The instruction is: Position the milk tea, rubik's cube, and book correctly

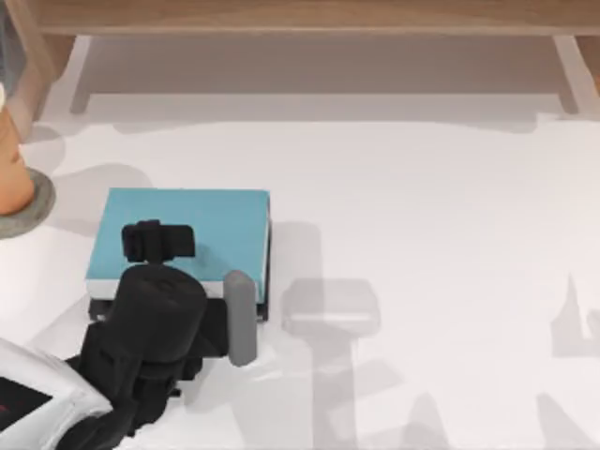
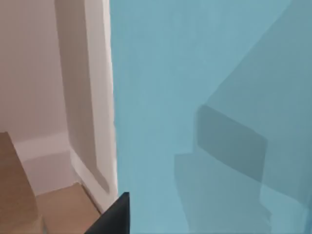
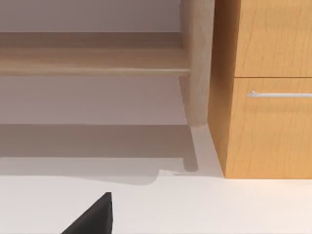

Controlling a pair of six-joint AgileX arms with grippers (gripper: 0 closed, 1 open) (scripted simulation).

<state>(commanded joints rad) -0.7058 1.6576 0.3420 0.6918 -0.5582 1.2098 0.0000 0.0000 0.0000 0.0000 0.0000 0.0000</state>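
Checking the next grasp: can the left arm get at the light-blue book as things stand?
Probably yes. The left gripper hangs right above the book, whose cover is bare, and nothing sits between them. The milk tea stands apart on its coaster at the table's left edge.

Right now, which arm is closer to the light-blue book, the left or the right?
Left. The left gripper hangs directly above the book, which lies at the table's left. The right wrist view faces a wooden cabinet, no book near.
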